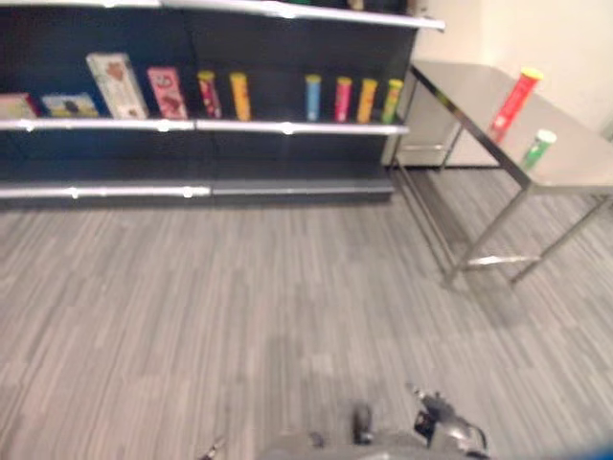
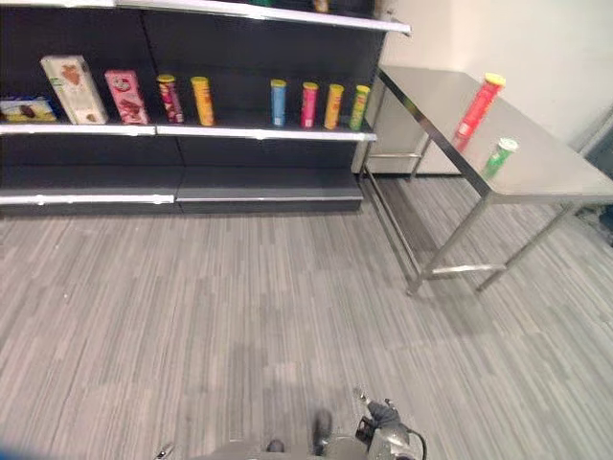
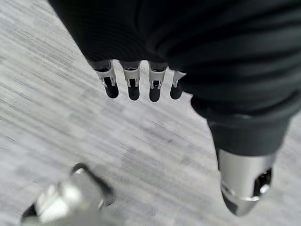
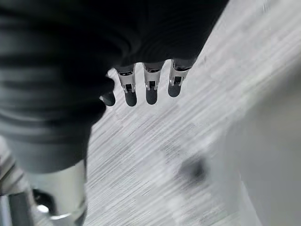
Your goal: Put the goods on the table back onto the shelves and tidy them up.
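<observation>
A tall red can (image 1: pixel 514 100) with a yellow lid and a shorter green can (image 1: pixel 537 149) stand on the steel table (image 1: pixel 575 168) at the right. To the left of the table is the dark shelf unit (image 1: pixel 287 126), its middle shelf holding several upright cans (image 1: pixel 312 97) and boxes (image 1: pixel 117 84). My left hand (image 3: pixel 133 87) hangs over the grey floor, its fingers straight and holding nothing. My right hand (image 4: pixel 150 92) also hangs over the floor, fingers relaxed and empty. Both hands are far from the table and the shelves.
Grey striped carpet floor (image 1: pixel 239 307) stretches between me and the shelves. The table's thin steel legs (image 1: pixel 488 235) and low crossbar stand at the right. The lowest shelf (image 1: pixel 192 191) is bare, and a pale wall rises behind the table.
</observation>
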Tool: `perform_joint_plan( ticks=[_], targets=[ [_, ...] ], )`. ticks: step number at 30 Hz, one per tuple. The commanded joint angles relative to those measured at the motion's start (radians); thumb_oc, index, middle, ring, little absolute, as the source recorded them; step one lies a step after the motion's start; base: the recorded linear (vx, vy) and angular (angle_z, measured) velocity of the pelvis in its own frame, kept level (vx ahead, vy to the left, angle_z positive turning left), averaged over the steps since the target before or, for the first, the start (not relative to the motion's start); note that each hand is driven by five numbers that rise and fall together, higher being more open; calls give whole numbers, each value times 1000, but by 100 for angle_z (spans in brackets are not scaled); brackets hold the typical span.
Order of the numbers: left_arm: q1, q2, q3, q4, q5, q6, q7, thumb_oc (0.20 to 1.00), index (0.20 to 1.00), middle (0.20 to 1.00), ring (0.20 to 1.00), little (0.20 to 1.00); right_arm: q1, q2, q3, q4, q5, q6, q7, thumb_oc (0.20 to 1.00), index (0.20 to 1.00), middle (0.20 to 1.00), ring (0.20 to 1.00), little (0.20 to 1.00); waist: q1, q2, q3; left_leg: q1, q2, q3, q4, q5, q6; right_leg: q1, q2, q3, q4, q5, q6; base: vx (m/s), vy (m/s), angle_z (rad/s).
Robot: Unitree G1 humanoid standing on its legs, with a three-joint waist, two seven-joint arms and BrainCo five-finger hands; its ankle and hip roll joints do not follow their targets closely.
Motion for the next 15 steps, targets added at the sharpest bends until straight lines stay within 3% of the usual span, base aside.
perform_joint_plan(
  ticks=[1,3,4,5,6,7,8,9,10,11,12,13,15],
  targets=[
    [18,-31,-50,4,70,6,-21,1000,1000,1000,1000,1000,-9,17,-6,60,59,-17,-10,1000,1000,1000,1000,1000,-45,46,35,251,54,-132,-110,-23,-40,17,-14,-30,-73,156,50,350,0,142],
    [32,-39,-57,21,117,12,-25,1000,1000,1000,1000,1000,6,23,1,68,75,-14,4,1000,1000,1000,1000,1000,-57,45,-9,317,84,-126,-115,-98,-44,66,-30,-40,-55,144,10,589,-14,89],
    [32,-40,-57,21,117,12,-25,1000,1000,1000,1000,1000,7,22,2,68,76,-15,4,1000,1000,1000,1000,1000,-57,49,-9,321,89,-125,-118,-100,-45,67,-26,-42,-53,141,10,863,10,3],
    [52,-40,-47,21,106,11,-27,1000,1000,1000,1000,1000,18,18,0,65,79,-12,14,1000,1000,1000,1000,1000,-68,81,-39,364,134,-127,-120,-108,-61,63,-7,-25,10,108,-4,659,28,-4],
    [58,-38,-45,21,108,9,-24,1000,1000,1000,1000,1000,22,17,3,62,81,-16,21,1000,1000,1000,1000,1000,-72,95,-54,374,151,-123,-105,-91,-74,73,-2,-26,30,96,-11,955,54,-22],
    [60,-38,-47,10,107,4,-18,1000,1000,1000,1000,1000,24,16,20,41,74,-17,34,1000,1000,1000,1000,1000,-72,121,-67,344,179,-93,-27,-29,-104,102,10,-32,41,74,-21,530,37,-29],
    [60,-38,-47,10,107,4,-18,1000,1000,1000,1000,1000,24,16,20,41,74,-17,34,1000,1000,1000,1000,1000,-73,120,-67,343,178,-94,-26,-29,-104,101,9,-32,41,74,-21,586,60,-42],
    [50,-35,-68,-22,118,-2,-14,1000,1000,1000,1000,1000,17,11,28,16,72,-22,45,1000,1000,1000,1000,1000,-67,126,-60,261,186,-26,141,65,-167,153,6,-34,27,56,-30,271,35,-42],
    [50,-35,-68,-22,118,-2,-14,1000,1000,1000,1000,1000,17,12,28,16,72,-22,45,1000,1000,1000,1000,1000,-69,121,-62,256,181,-29,141,69,-166,149,1,-35,27,58,-29,448,73,-52],
    [32,-29,-89,-57,121,-10,-6,1000,1000,1000,1000,1000,7,0,35,-1,70,-30,40,1000,1000,1000,1000,1000,-54,106,-39,134,176,38,358,147,-187,199,-9,-19,6,35,-54,294,40,-31],
    [23,-29,-111,-65,139,-18,6,1000,1000,1000,1000,1000,-3,-5,40,-4,61,-33,37,1000,1000,1000,1000,1000,-50,87,-29,82,184,83,435,165,-176,222,-15,-9,-5,19,-72,367,30,-10],
    [20,-31,-124,-80,151,-17,3,1000,1000,1000,1000,1000,-12,-9,39,-8,60,-34,29,1000,1000,1000,1000,1000,-38,75,-19,31,198,131,490,148,-144,247,-23,3,-14,9,-79,293,10,-27],
    [16,-38,-141,-88,160,-16,-2,1000,1000,1000,1000,1000,-30,-17,35,-8,70,-37,23,1000,1000,1000,1000,1000,-16,45,-6,-66,221,212,496,73,-95,290,-43,24,-34,-9,-82,281,40,-66]
  ],
)
